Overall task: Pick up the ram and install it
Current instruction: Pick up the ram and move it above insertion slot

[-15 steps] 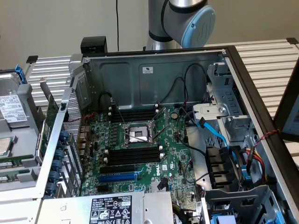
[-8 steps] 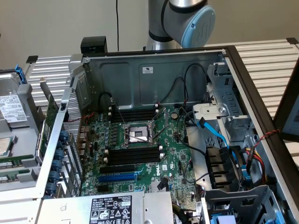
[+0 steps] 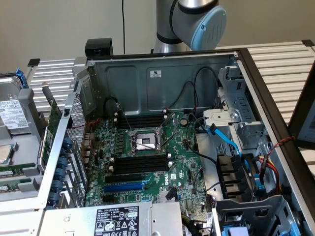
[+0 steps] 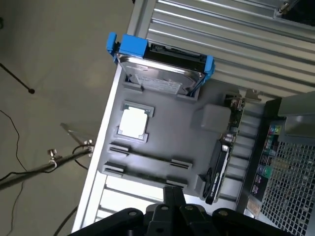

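Note:
The ram (image 3: 11,170) lies as a thin green stick in the grey parts tray (image 3: 19,196), outside the case at the exterior view's left. A second green stick (image 3: 12,187) lies beside it. In the wrist view the ram (image 4: 147,156) stands edge-on between grey clips on the tray (image 4: 172,132). My gripper (image 4: 173,195) hangs above the tray's near edge, close to the second stick's holder. Its two dark fingers are pressed together with nothing between them. The black memory slots (image 3: 140,164) with white end clips sit below the CPU socket (image 3: 142,142) on the motherboard.
The tray also holds a hard drive in a blue caddy (image 4: 162,64), a CPU chip (image 4: 133,122) and an upright expansion card (image 4: 224,157). The open case's metal wall (image 3: 64,147) stands between tray and motherboard. More black slots (image 3: 142,120), a blue expansion slot (image 3: 125,187) and loose cables (image 3: 226,142) lie inside.

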`<state>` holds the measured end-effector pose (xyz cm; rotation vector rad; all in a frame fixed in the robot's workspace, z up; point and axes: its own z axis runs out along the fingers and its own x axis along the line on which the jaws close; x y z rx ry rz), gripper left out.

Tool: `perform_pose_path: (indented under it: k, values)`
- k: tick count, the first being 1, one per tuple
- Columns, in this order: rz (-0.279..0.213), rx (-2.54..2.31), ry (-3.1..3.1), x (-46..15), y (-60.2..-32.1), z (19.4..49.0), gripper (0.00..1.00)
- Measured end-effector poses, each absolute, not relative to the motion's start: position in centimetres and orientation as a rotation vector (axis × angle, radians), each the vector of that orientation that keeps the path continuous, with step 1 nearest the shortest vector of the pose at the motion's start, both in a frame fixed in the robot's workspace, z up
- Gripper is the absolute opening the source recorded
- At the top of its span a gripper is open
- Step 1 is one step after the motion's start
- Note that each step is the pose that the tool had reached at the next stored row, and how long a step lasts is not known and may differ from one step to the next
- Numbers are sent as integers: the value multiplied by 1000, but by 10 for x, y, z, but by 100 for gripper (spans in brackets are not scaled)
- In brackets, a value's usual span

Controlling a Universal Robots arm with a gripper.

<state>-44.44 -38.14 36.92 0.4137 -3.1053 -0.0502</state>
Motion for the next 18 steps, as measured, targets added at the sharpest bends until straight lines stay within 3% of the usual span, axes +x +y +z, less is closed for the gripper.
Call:
perform_pose_path:
  k: [18]
  values:
    - [-48, 844, -3013, -448, -381, 369, 10]
